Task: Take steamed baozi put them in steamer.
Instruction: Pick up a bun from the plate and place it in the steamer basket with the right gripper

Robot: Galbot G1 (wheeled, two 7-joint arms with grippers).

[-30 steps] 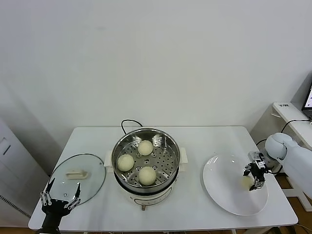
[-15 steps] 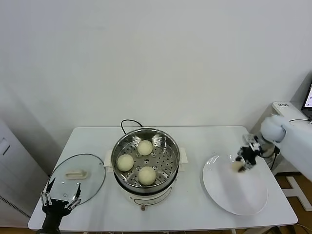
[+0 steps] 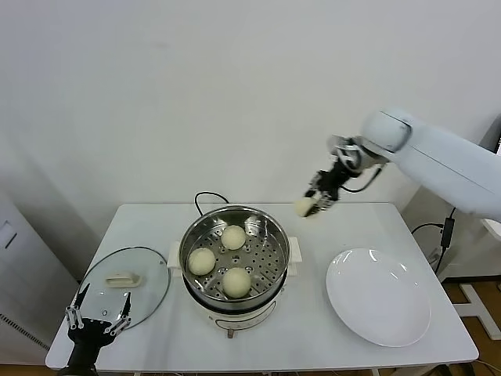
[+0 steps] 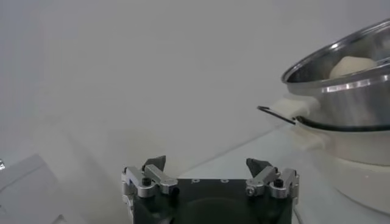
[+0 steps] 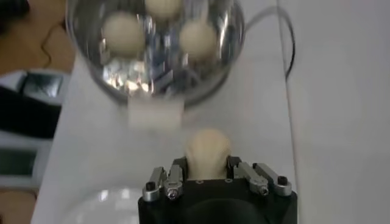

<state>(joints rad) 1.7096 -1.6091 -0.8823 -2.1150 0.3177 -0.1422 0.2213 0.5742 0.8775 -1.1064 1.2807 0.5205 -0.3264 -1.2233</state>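
While left gripper (image 3: 98, 322) fingers stay spread, right gripper (image 3: 313, 201) fingers pinch a baozi (image 3: 304, 207)

There are no words, numbers, labels or signs to read in any of these views.
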